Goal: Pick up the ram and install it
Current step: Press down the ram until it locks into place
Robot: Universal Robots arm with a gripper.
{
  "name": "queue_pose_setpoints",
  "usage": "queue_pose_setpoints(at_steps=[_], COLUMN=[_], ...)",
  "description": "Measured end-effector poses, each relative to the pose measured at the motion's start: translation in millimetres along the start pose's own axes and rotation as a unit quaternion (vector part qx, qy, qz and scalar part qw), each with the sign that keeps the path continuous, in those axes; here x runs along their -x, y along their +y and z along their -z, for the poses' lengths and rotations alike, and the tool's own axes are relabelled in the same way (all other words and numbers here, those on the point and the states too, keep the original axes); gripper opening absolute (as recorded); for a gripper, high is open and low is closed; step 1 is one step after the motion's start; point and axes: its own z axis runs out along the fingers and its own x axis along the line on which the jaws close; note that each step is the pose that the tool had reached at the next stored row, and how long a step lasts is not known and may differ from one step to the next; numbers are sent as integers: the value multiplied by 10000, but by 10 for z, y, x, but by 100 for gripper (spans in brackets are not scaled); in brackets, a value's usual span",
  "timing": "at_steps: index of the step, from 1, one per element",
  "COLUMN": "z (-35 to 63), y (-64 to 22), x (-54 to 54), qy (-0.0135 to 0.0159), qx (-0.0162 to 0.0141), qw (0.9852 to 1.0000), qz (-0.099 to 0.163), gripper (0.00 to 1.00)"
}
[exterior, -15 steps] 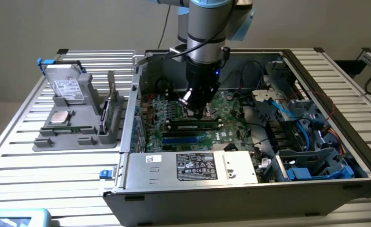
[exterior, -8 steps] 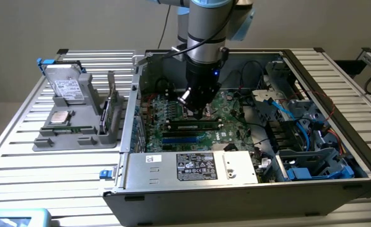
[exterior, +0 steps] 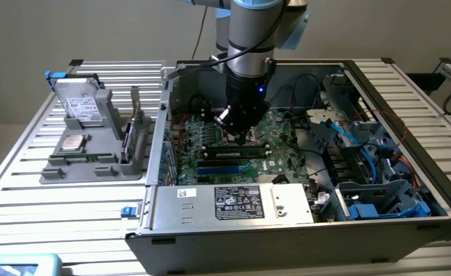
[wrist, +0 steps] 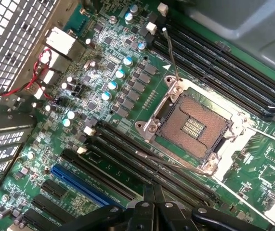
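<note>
The gripper point(exterior: 241, 138) hangs low inside the open computer case point(exterior: 409, 138), above the motherboard point(exterior: 210, 138), its jaws pressed together with nothing between them. In the wrist view the closed fingertips point(wrist: 152, 204) sit just over the long dark memory slots point(wrist: 142, 168) beside the empty CPU socket point(wrist: 193, 126). A ram point(exterior: 236, 153) stick lies seated lengthwise in a slot directly under the gripper in the exterior view, toward the case's front edge; the closed jaws suit pressing it down rather than carrying it. On the desk point(exterior: 57, 201), toward the exterior view's left, a grey parts holder point(exterior: 87, 155) stands beside the case.
</note>
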Motion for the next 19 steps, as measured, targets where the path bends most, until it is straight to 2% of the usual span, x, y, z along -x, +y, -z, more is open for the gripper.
queue_pose_setpoints(at_steps=[6, 13, 16, 19], z=[0, 0, -1, 0], y=[0, 0, 0, 0], x=[0, 0, 1, 1], qy=[20, 47, 61, 83], qx=[10, 11, 0, -29], qw=[9994, 9972, 9960, 9946], qz=[-355, -747, -895, -1030], gripper=[11, 11, 11, 11])
